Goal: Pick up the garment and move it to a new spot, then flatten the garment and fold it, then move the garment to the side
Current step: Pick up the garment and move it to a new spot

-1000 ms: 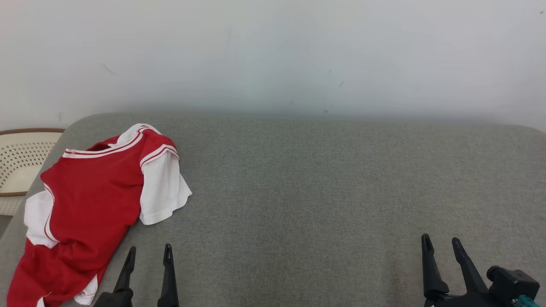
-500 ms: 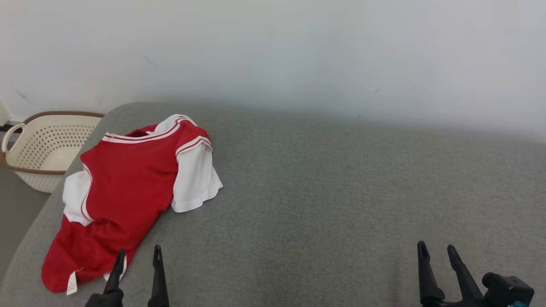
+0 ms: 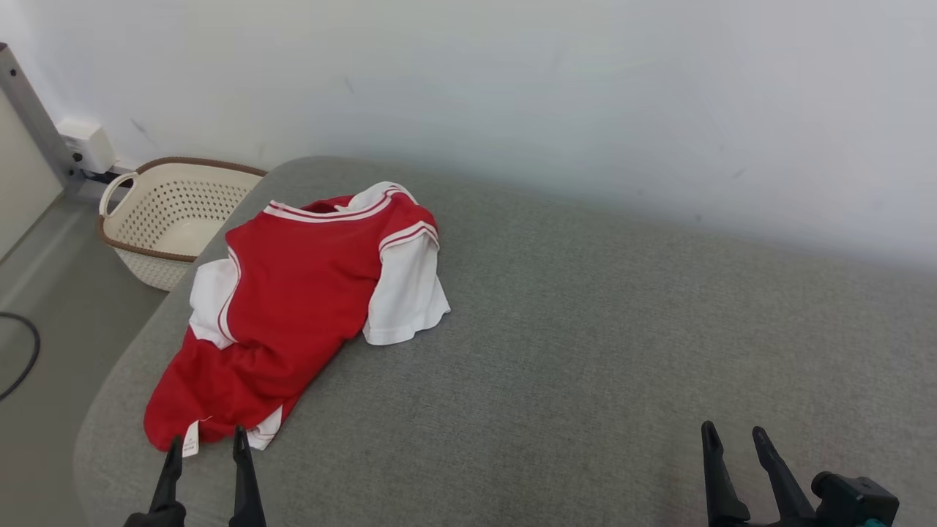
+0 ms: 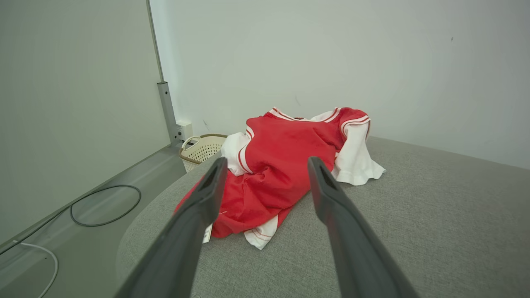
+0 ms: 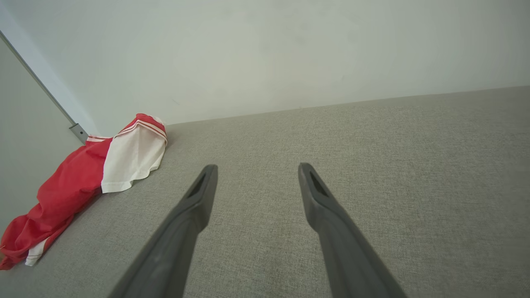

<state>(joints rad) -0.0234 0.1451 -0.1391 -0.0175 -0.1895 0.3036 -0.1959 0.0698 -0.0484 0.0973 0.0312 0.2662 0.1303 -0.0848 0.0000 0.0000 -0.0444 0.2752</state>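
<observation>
Both grippers spread and empty, shirt at the left side of the cushion.
The left gripper (image 3: 207, 437) is open, its fingertips just before the near hem of the shirt (image 3: 293, 293). The right gripper (image 3: 733, 429) is open too, well apart, over the bare grey cushion (image 3: 585, 329). The shirt is red with white sleeves and striped trim, and it lies rumpled near the cushion's far left corner.

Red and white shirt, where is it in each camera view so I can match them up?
Head view: the shirt lies left of centre on the grey cushion.
Left wrist view: centre, straight ahead.
Right wrist view: far left, by the edge.
Shared landmark: its white sleeve, hanging on one side.
</observation>
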